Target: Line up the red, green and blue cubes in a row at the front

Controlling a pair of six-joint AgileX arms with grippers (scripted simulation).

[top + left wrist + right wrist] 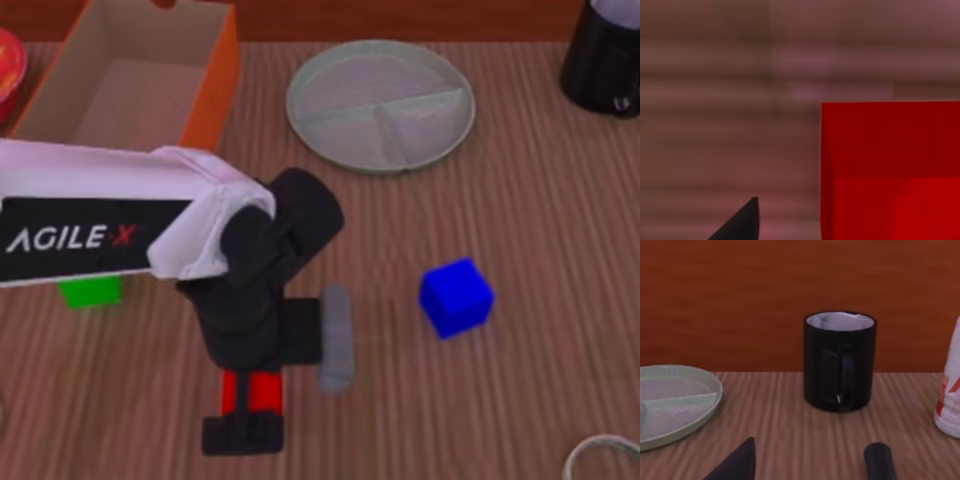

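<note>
near the front edge of the table, left of centre in the top view, the left gripper (247, 400) is lowered over the red cube (250, 390), with the cube sitting between its black fingers; whether the jaws are clamped on the cube or merely straddle it cannot be told. the left wrist view shows the red cube (890, 170) filling one side of the frame, with one dark fingertip (742, 222) visible beside it and the wood-grain table (740, 100) behind. the white left arm (110, 215) reaches in from the left side of the table and partly covers the green cube (88, 292), which lies on the table well to the left of the red cube. the blue cube (456, 297) rests on the table right of centre, well apart from the other two cubes. at the back of the table stand an orange box (220, 80) on the left, a pale green divided plate (380, 105) in the middle and a black mug (605, 55) at the right corner. the right arm is parked out of the top view; the right wrist view shows its fingertips (880, 462) apart, facing the black mug (840, 360), with the divided plate (675, 402) and a white cup (950, 390) to the sides
</note>
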